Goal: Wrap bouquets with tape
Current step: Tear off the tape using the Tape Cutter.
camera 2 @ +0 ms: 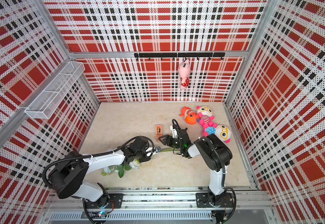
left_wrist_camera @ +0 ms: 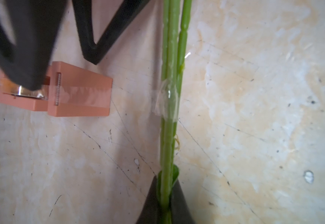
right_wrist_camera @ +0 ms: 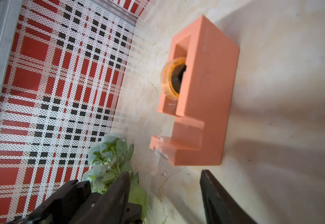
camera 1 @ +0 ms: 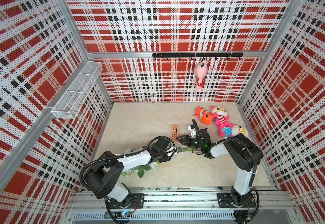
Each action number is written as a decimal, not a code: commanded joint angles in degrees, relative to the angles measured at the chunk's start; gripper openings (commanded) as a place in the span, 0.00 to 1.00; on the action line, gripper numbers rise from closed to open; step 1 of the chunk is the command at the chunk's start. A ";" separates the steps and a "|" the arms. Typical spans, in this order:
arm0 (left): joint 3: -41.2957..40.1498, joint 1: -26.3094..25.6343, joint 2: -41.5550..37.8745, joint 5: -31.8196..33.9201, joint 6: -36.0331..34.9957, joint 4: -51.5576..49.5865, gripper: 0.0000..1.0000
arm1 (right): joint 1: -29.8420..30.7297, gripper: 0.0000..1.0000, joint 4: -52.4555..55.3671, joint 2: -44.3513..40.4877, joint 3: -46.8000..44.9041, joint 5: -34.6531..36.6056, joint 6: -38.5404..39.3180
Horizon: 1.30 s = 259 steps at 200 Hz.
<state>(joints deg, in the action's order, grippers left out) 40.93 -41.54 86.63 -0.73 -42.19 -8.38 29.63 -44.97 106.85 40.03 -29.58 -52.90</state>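
The bouquet lies across the floor, its pale blooms and leaves under my left arm. Its thin green stems point toward the right arm. My left gripper is shut on the stems. The peach tape dispenser stands just beyond the stems. A clear strip of tape runs from it to a wrapped patch on the stems. My right gripper hovers open right beside the dispenser, holding nothing solid.
An orange plush fish and two big-eyed dolls lie at the back right, close behind the right wrist. A pink plush hangs from the hook rail. A wire basket juts from the left wall.
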 commanded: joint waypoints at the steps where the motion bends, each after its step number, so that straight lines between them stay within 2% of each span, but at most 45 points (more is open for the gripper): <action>1: 0.99 0.41 -0.41 -0.60 0.52 0.10 0.00 | 0.15 0.64 6.30 -3.75 0.93 3.64 3.56; 86: 0.78 0.93 -1.35 -1.27 0.16 0.41 0.00 | 2.86 0.60 12.92 -5.95 2.13 3.00 5.05; 115: 0.47 0.93 -1.23 -1.48 0.17 0.81 0.00 | 3.05 0.53 13.59 -5.51 3.22 1.38 4.67; 183: 1.39 0.93 0.45 -0.70 0.37 -0.03 0.00 | 3.65 0.52 15.65 -5.50 5.36 0.42 4.50; 259: 1.69 1.33 0.98 -0.92 0.32 -0.03 0.00 | 3.53 0.54 19.79 -6.61 6.25 3.24 7.25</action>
<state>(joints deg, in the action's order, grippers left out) 40.97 -40.53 86.85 -1.15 -42.04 -8.64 32.88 -26.24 102.10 45.47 -28.03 -46.76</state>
